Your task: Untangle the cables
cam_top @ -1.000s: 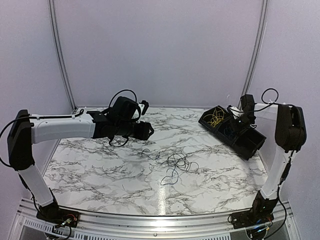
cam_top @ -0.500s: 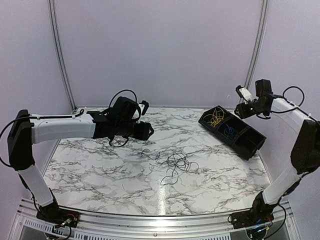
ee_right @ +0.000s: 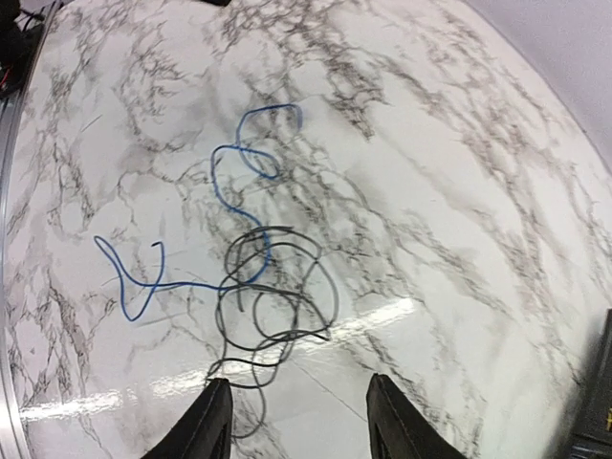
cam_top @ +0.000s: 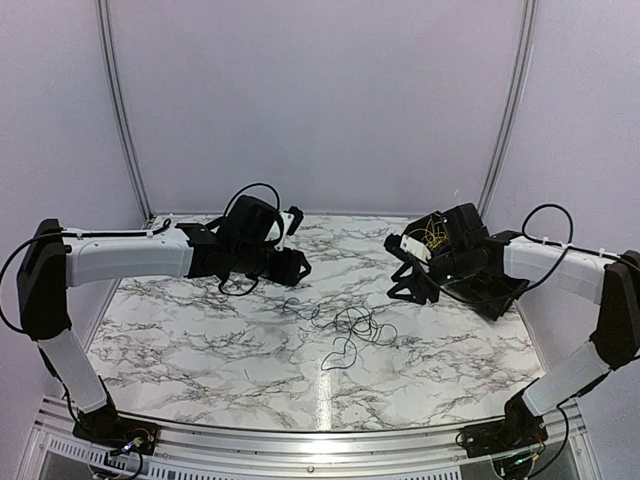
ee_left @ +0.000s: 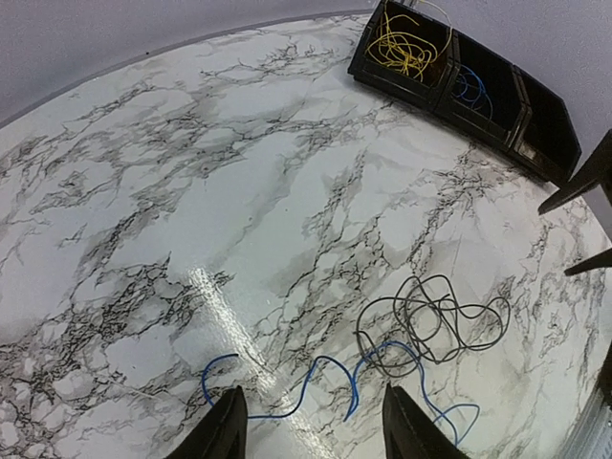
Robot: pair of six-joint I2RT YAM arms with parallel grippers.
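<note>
A tangle of thin black cable (cam_top: 360, 325) and blue cable (cam_top: 305, 312) lies on the marble table near its middle. In the left wrist view the black loops (ee_left: 445, 320) lie right of the wavy blue wire (ee_left: 316, 382). In the right wrist view the black loops (ee_right: 273, 306) overlap the blue wire (ee_right: 234, 182). My left gripper (cam_top: 298, 265) hovers open and empty up-left of the tangle; the blue wire lies below its fingers (ee_left: 311, 435). My right gripper (cam_top: 402, 283) hovers open and empty right of the tangle, its fingers (ee_right: 296, 426) just short of the black loops.
A black three-compartment bin (cam_top: 505, 285) stands at the back right, partly behind my right arm. In the left wrist view it holds yellow wires (ee_left: 402, 48) in one compartment and blue wires (ee_left: 469, 86) in the middle one. White walls close the table.
My right arm swung from the bin at the back right, up, then down and left to hover beside the tangle. My left gripper barely shifted. The cables have not moved.
</note>
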